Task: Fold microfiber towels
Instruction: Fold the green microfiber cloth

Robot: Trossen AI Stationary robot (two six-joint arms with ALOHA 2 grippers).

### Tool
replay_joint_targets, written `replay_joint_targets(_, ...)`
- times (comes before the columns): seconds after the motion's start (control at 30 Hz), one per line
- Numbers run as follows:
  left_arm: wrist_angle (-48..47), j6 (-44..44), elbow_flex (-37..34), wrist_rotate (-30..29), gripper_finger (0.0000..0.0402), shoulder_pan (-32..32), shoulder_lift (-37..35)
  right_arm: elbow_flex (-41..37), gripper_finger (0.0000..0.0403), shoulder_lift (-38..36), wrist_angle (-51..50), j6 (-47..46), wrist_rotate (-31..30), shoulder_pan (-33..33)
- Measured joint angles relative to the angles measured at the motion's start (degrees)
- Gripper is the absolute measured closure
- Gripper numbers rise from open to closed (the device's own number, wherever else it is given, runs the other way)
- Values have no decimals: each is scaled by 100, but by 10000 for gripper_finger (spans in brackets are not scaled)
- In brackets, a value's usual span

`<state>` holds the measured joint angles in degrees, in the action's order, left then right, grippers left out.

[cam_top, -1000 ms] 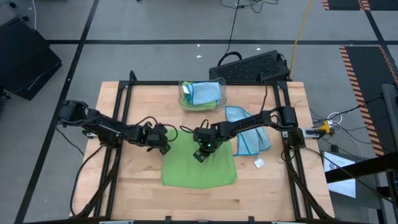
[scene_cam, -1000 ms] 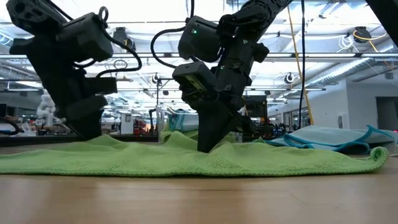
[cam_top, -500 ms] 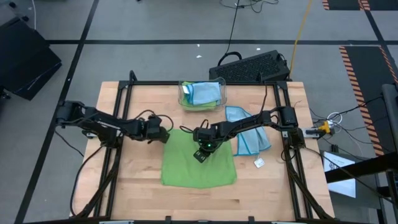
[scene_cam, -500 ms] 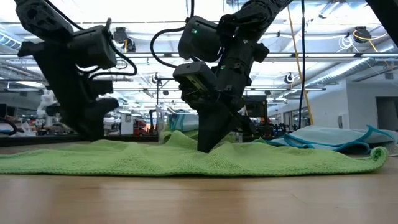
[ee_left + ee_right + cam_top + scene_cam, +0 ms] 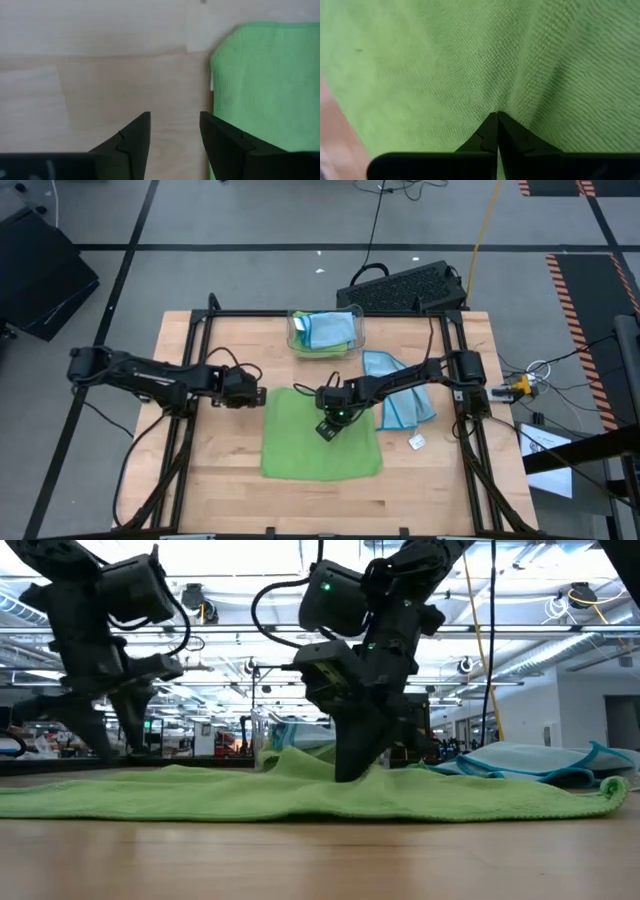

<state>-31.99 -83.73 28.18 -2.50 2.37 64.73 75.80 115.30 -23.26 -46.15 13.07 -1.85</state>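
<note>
Clear plastic bin [image 5: 324,332] at the table's far edge holds light blue cloths, perhaps a green one beneath. Right gripper [image 5: 327,428], clenched, presses the spread green towel [image 5: 320,455]. Left gripper [image 5: 172,132], fingers parted and holding nothing, hovers beside its far-left corner.

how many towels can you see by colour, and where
lime green towel: 1, spread flat on the table
light blue towel: 1 loose on the table's right side
light blue cloth in the clear bin: at least 1, number in the pile can't be told
total: 3 visible at minimum
</note>
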Motion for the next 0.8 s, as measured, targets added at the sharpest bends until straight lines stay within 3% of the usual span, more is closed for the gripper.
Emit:
replay_joint_targets(0.17, 1251, 212, -2, -113, 229, 5, 51, 7, 403, -168, 410, -293, -68, -129)
replay_joint_targets(0.33, 2420, 594, 13, -600, 229, -88, 235, 5, 403, -153, 699, -329, 52, -334)
replay_joint_targets(0.53, 1919, 1258, -7, -642, 229, -319, 992, 16, 403, -445, 262, -150, 358, -341)
replay_joint_targets(0.67, 1814, 1530, 32, -633, 229, -321, 1420, 18, 403, -663, -755, 126, 306, -368)
replay_joint_targets(0.8, 1409, 1756, 52, -561, 229, -271, 1486, -3, 403, -722, -1683, 175, -293, -491)
